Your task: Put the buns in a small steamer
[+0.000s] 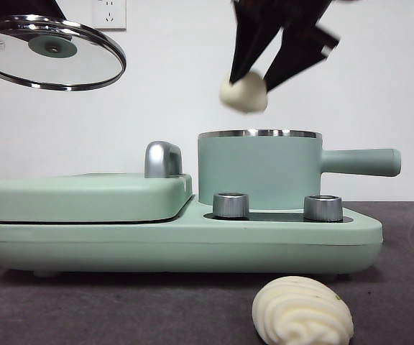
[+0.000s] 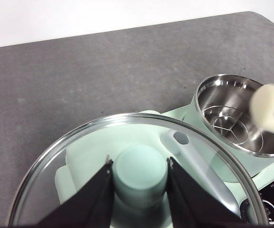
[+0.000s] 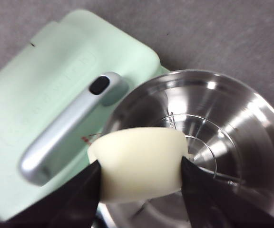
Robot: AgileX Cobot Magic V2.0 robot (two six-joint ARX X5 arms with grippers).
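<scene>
Small steamer (image 1: 259,169) is uncovered, steel rim exposed. Inside: bare steel bowl with a wire rack (image 2: 236,124) at the bottom, no bun in it.

Right gripper (image 3: 139,176) is clamped on the smooth bun (image 3: 139,161), one jaw on each side. It hangs above the steamer's open mouth, clear of the rim, the bowl directly below it.

Left gripper (image 2: 139,176) is closed on the green knob (image 2: 141,171) of the glass lid (image 1: 49,52), held high and well off to the side of the pot, above the flat grill plate (image 1: 85,195).

Ridged bun (image 1: 302,313) lies on the dark table (image 1: 121,309), below the right gripper, in front of the appliance base (image 1: 178,248), apart from it.

Chrome handle (image 3: 63,128) on the grill plate sits just beside the pot. Two metal dials (image 1: 231,205) sit on the base in front of the pot. Steamer's long handle (image 1: 361,162) points away from the grill plate.
</scene>
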